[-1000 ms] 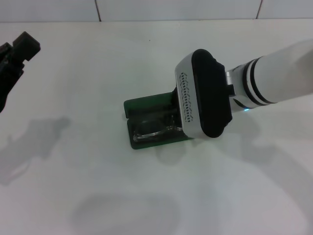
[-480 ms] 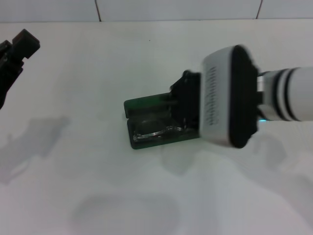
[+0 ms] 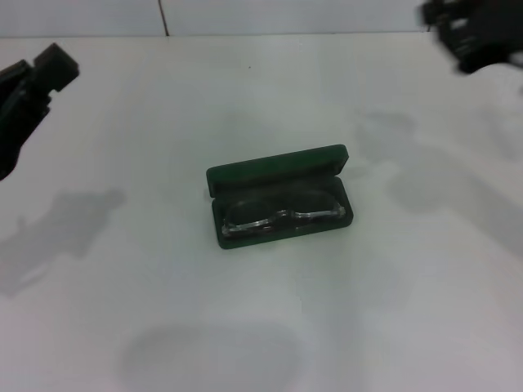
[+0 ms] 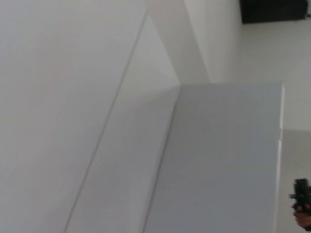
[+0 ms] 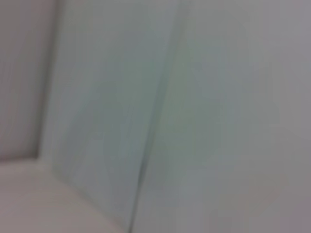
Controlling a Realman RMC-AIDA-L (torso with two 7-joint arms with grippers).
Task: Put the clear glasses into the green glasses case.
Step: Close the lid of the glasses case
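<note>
Glasses are lying inside the open case, mid-table, lid standing up at the far side. Left gripper is hanging at the left edge, well apart; jaw state cannot be told. Right gripper is sitting at the far right corner, seemingly blurred; likewise undeterminable.

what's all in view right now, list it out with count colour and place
green glasses case: one, dark green, lid open, middle of the table
clear glasses: one pair, transparent, lying inside the case
table: one, white, under everything
wall: pale tiles, behind the table's far edge
left tool: one, black, raised at the left edge, away from the case
right tool: one, black, raised at the far right corner, away from the case
</note>
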